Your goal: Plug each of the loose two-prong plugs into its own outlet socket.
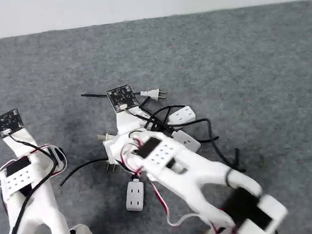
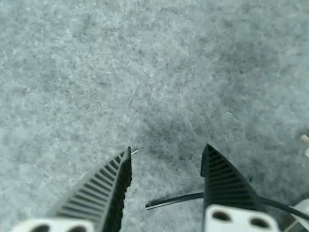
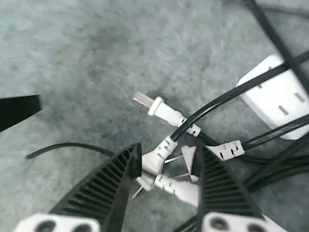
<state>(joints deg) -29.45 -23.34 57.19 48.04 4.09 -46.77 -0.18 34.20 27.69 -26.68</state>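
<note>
Right tool [image 3: 168,150] hangs low over the grey table [image 3: 72,43], its two black ribbed fingers [image 3: 111,193] spread well apart and gripping nothing. Between them lies a knot of white two-prong plugs [image 3: 161,166] on black cords [image 3: 270,137], with prongs pointing several ways. Just past the fingertips a single plug [image 3: 161,108] lies flat, its prongs aimed away from the knot. Near it a white outlet socket [image 3: 277,99] rests with its slots facing up and a cord crossing over it. From above, the right arm [image 1: 175,162] stretches forward from its base toward the table's middle, and a lone socket [image 1: 135,194] lies just beside it. Left tool [image 2: 168,149] is likewise wide open and holds nothing. It hovers over bare table with a loose cord end [image 2: 174,200] beside one finger. The left arm [image 1: 26,181] stands at the table's left, well apart from the plugs.
</note>
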